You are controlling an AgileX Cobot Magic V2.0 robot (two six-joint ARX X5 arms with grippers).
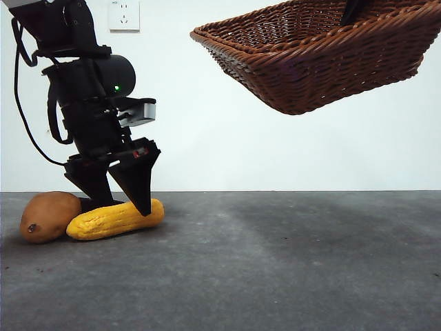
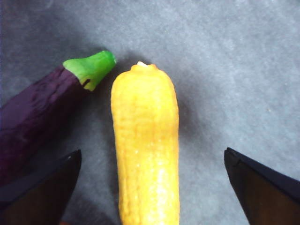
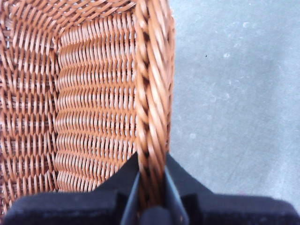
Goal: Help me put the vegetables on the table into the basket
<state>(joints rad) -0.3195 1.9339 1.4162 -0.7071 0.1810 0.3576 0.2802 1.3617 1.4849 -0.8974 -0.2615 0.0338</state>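
A yellow corn cob [image 1: 116, 219] [image 2: 146, 145] lies on the dark grey table [image 1: 275, 262] at the left. My left gripper [image 1: 117, 196] [image 2: 150, 187] is lowered over it, open, one jaw on each side of the cob without touching. An orange-brown potato [image 1: 47, 216] rests just left of the corn. The purple eggplant [image 2: 42, 108] with its green stem lies beside the corn in the left wrist view. The woven basket [image 1: 324, 52] [image 3: 93, 93] hangs tilted in the air at the upper right, with my right gripper [image 3: 151, 185] shut on its braided rim.
A white wall with a socket [image 1: 124, 14] stands behind the table. Bare table surface stretches across the middle and right, below the raised basket.
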